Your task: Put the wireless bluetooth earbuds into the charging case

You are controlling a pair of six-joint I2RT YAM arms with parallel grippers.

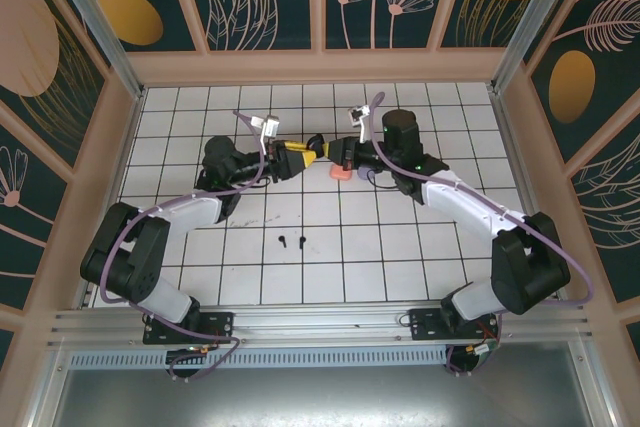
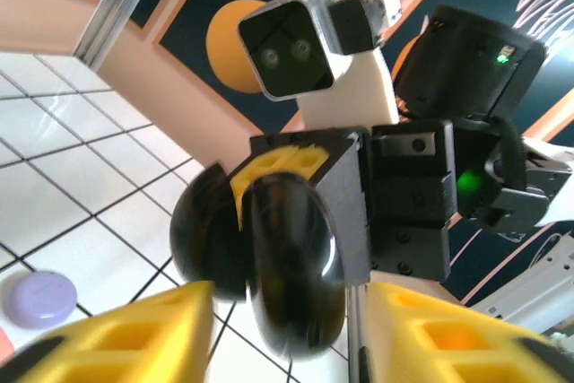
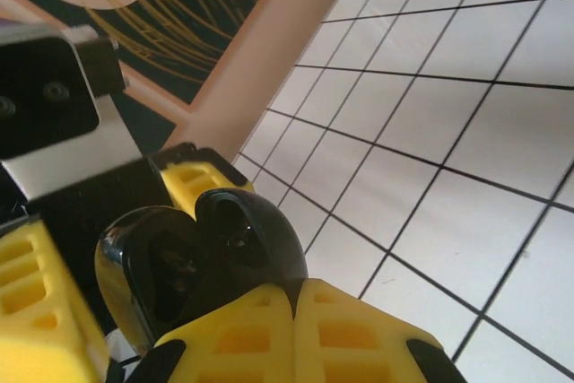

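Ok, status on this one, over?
Right jaws shut on open black charging case. Left jaws open around it. Two black earbuds loose on table. Nothing blocking.

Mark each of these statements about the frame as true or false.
1. The right gripper is shut on the open black charging case. True.
2. The left gripper clamps the case too. False: its fingers stand apart on either side of it.
3. The black earbuds sit inside the case. False: two lie on the table, between the arms.
4. The lavender charging case lies on the table. True.
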